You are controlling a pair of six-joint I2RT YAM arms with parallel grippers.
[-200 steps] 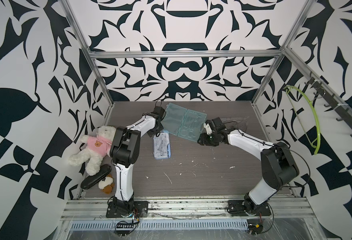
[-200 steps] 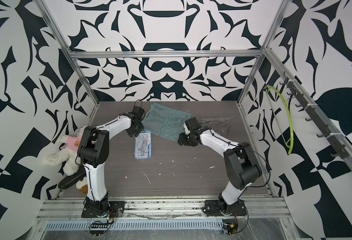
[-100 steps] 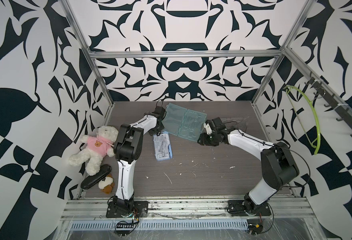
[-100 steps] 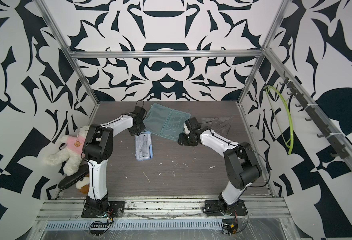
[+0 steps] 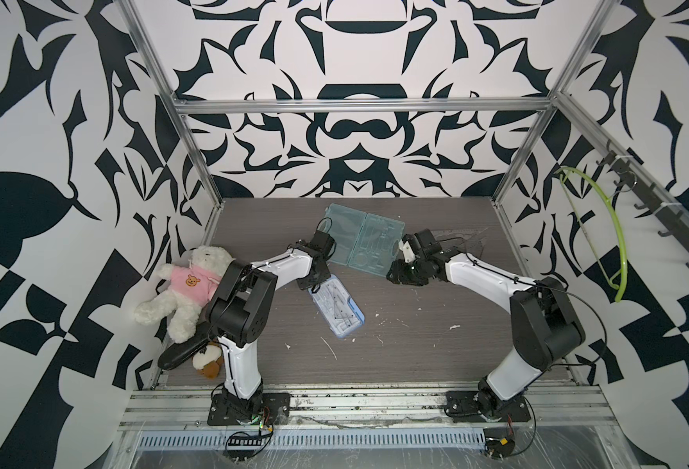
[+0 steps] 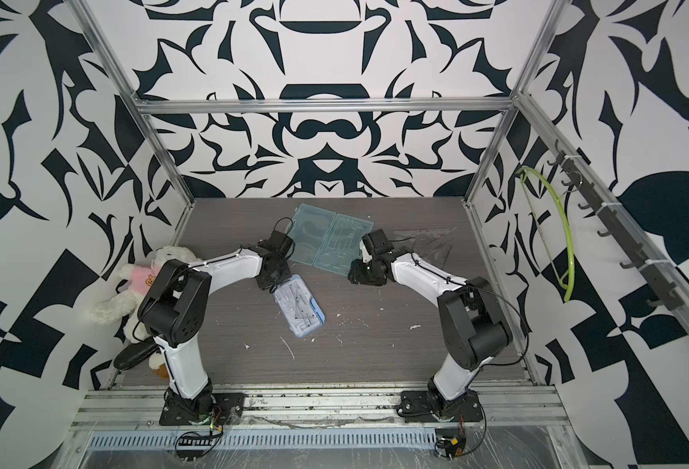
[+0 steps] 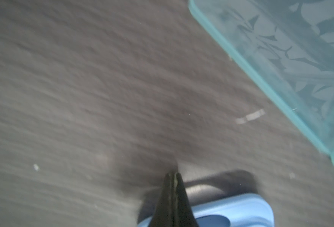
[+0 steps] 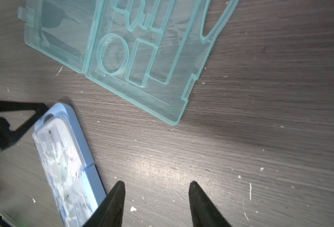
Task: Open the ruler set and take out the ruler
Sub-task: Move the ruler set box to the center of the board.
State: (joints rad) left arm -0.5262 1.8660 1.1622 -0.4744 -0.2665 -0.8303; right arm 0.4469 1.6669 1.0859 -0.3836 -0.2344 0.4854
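**Item: ruler set** (image 5: 336, 310). A slim blue case with a clear lid, lid shut. It lies flat and slantwise at mid-tabletop (image 5: 415, 349).
- Contents: flat pieces (image 6: 300, 308) show through the lid. Which one is the ruler cannot be told at this range.
- Handling, as judged: light, thin-walled moulded plastic, stiff but springy, with a slick shell. It is likely to skate across the wood if pushed without being pinned.
- Where to hold: pin the blue base at one end. Lift the lid at the break in the long blue rim seen in the right wrist view, which is probably the clasp.
- The ruler itself is likely thin and slippery. Take it by an end or an edge, not flat.

**Left tool** (image 7: 174, 174). The fingers are pressed together with nothing between them. The tip sits low, just beside the case's rounded far end.

**Right tool** (image 8: 156, 183). The fingers stand apart and empty. It hovers over bare wood between the blue case and the teal case.

**Teal case** (image 5: 365, 243). Spread open and flat, compartments empty, towards the back.

**Set squares** (image 5: 462, 239). Clear, lying loose beyond the right arm.

**Plush bear** (image 5: 190, 284). At the tabletop's left edge, well apart.
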